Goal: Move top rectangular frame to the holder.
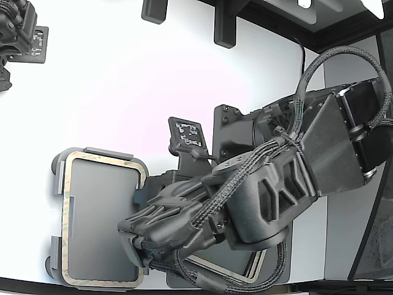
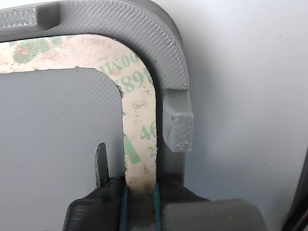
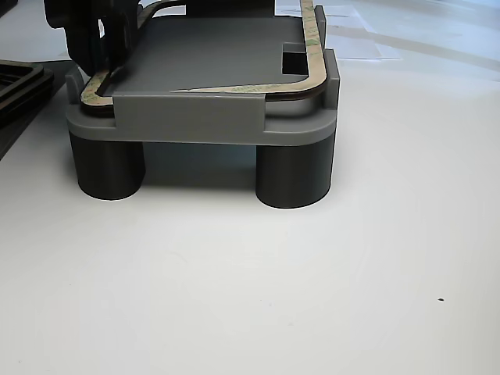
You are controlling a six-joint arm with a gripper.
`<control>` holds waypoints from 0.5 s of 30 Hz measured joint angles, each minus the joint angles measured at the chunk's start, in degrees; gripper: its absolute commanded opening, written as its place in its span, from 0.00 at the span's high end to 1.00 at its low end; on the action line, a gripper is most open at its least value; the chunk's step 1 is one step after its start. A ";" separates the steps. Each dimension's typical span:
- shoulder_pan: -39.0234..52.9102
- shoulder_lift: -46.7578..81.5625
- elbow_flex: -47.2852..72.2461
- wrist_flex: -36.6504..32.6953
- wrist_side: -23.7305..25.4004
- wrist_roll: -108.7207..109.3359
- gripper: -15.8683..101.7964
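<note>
The top rectangular frame (image 2: 139, 144) lies inside the holder (image 2: 163, 53), against its rim. The gripper (image 2: 139, 202) is closed on the frame's side. Green printed digits, partly readable only in the wrist view, cover the frame.

Light is bright and even in all views. The white table (image 1: 123, 74) washes out with a faint pink cast in the exterior view. Under the holder (image 3: 203, 117) lies a soft, pale shadow. The wrist view is sharp on the frame (image 2: 139, 125), blurred at the gripper (image 2: 139, 207).
</note>
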 measured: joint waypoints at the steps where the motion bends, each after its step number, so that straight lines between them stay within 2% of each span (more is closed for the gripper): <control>1: 0.00 0.00 0.00 0.00 0.00 0.00 0.95; 15: 0.00 -0.62 -0.18 0.00 -0.53 0.18 0.94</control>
